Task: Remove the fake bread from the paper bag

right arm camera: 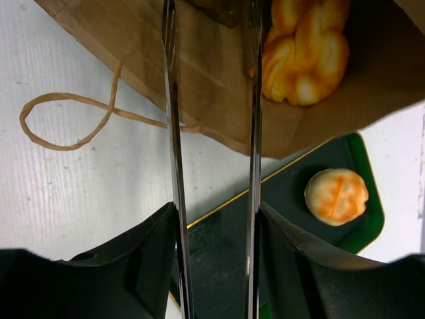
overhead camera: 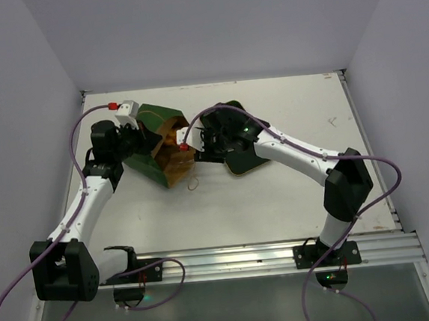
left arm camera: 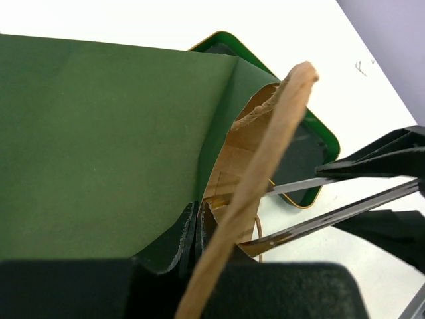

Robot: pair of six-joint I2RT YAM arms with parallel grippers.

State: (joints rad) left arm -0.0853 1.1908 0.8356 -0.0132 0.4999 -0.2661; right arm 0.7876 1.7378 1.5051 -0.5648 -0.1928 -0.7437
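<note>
The paper bag [overhead camera: 160, 139] lies on its side, dark green outside and brown inside, with its mouth toward the right arm. My left gripper [overhead camera: 151, 141] is shut on the bag's upper rim [left arm camera: 192, 229]. My right gripper [overhead camera: 188, 144] is open, and its long metal fingers [right arm camera: 171, 100] reach into the bag's mouth [right arm camera: 219, 80]. One piece of fake bread, a golden twisted roll [right arm camera: 304, 53], lies inside the bag just right of my right finger. A dark shape at the fingertips is too cut off to identify. A round bun [right arm camera: 336, 195] sits on the green tray.
The flat dark green tray with a tan rim [overhead camera: 245, 161] lies on the white table just right of the bag, under my right wrist. A loose tan cord handle [right arm camera: 66, 119] loops onto the table in front of the bag. Grey walls close in the table's sides.
</note>
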